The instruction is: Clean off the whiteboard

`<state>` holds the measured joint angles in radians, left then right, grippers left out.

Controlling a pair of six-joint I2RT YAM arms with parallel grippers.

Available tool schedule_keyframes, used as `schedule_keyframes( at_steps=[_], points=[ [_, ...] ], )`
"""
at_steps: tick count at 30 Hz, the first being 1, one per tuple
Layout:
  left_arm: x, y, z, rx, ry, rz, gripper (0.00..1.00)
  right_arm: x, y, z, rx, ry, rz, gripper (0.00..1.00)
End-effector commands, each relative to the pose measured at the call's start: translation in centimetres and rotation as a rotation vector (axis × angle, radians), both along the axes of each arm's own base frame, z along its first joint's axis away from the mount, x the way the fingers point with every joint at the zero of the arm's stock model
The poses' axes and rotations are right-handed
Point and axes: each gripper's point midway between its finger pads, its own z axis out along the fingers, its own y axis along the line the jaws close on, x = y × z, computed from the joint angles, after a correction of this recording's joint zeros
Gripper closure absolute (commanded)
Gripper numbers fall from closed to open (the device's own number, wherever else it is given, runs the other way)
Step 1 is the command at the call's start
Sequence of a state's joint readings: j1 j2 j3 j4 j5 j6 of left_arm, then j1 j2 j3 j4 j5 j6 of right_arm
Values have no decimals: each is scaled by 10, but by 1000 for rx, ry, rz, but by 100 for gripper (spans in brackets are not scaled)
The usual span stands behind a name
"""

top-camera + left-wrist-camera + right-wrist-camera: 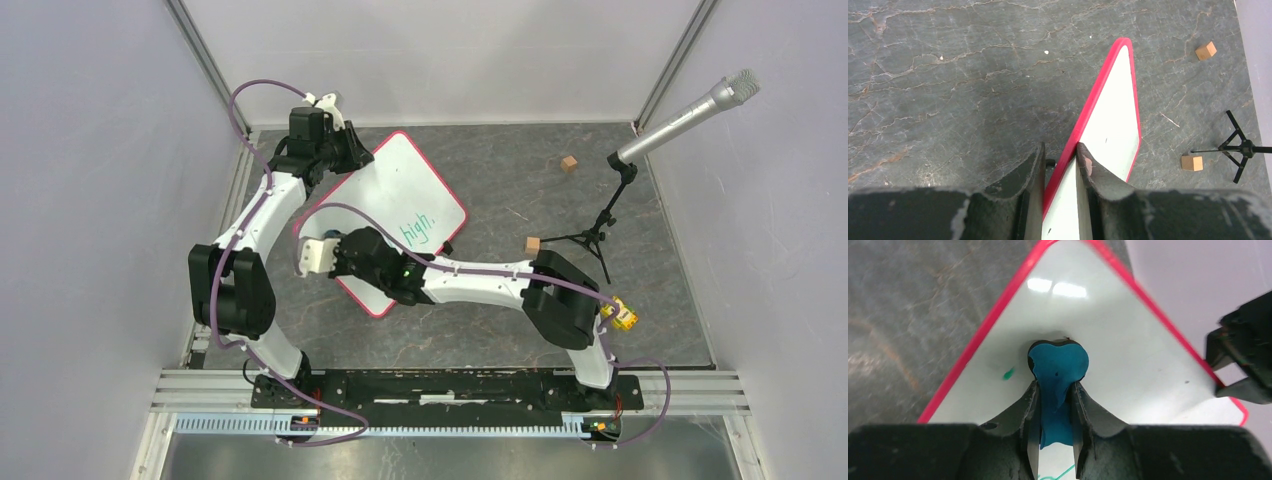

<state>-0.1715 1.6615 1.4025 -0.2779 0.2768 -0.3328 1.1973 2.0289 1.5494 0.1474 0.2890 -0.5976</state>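
Observation:
The whiteboard (405, 195), white with a thin red rim, lies tilted on the dark table with green handwriting "high." near its right side. My left gripper (350, 150) is shut on the board's far left edge; in the left wrist view the gripper (1060, 150) has the red rim (1093, 107) between its fingers. My right gripper (345, 250) is over the board's near part, shut on a blue cloth (1058, 365) pressed on the white surface (1128, 340). A small green mark (1008, 373) sits left of the cloth.
Two small wooden cubes (568, 164) (533, 245) lie right of the board. A microphone on a black tripod (600, 225) stands at the right. Grey walls enclose the table on three sides.

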Motion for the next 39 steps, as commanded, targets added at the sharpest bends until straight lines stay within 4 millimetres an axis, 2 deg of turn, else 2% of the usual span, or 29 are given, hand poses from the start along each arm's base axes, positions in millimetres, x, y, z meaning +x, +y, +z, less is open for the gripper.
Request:
schedule_keyframes(
  at_steps=[1, 6, 11, 14, 19, 24, 26, 29, 33, 39],
  points=[
    [-5, -9, 9, -25, 15, -12, 80, -41, -12, -45, -152, 81, 155, 71],
    [-5, -8, 9, -21, 13, -9, 80, -55, -18, -63, -226, 116, 189, 72],
    [-5, -8, 11, -20, 7, -8, 80, -57, -35, -60, -230, 101, 178, 72],
    [-5, -8, 11, -21, 9, -9, 80, -31, -49, -53, -184, 79, 59, 73],
    [-6, -9, 10, -27, 12, -12, 80, 21, -82, -29, 52, 143, -125, 73],
    [-5, -11, 8, -35, 19, -19, 80, 40, -118, 4, 345, 196, -225, 72],
    [-5, -11, 7, -35, 21, -21, 80, 51, -135, 8, 440, 243, -263, 72],
    [-5, -11, 8, -35, 19, -21, 80, 65, -146, 3, 504, 313, -276, 71],
    [-5, -12, 9, -40, 18, -24, 80, 80, -142, -1, 468, 318, -285, 71],
    [-5, -13, 7, -40, 20, -25, 80, 82, -112, 3, 461, 358, -189, 70]
  ],
)
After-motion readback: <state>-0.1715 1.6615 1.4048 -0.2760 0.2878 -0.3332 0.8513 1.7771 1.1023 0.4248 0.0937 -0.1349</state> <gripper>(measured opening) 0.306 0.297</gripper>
